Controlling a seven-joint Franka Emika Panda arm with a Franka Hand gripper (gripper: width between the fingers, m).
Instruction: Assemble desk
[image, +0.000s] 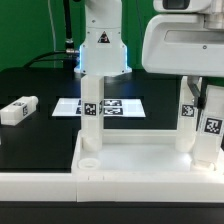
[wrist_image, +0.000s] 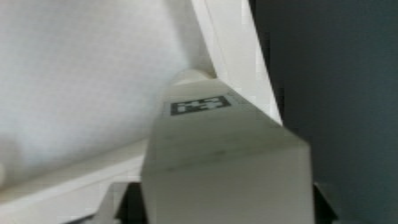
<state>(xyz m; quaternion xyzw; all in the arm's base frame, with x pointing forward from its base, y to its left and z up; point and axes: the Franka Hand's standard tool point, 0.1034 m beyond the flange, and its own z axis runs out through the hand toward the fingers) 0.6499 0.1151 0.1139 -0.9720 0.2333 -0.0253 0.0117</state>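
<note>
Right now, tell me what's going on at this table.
The robot arm's tool is around an upright leg at a corner of the desk slab. Whether it grips yet is unclear. Two other legs stand upright at the slab, and a fourth leg lies loose on the table.

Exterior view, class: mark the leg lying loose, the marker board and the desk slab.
loose leg (image: 18, 110), exterior view, middle of its upper face.
marker board (image: 122, 106), exterior view, on its printed tags.
desk slab (image: 140, 162), exterior view, bare inner floor.
</note>
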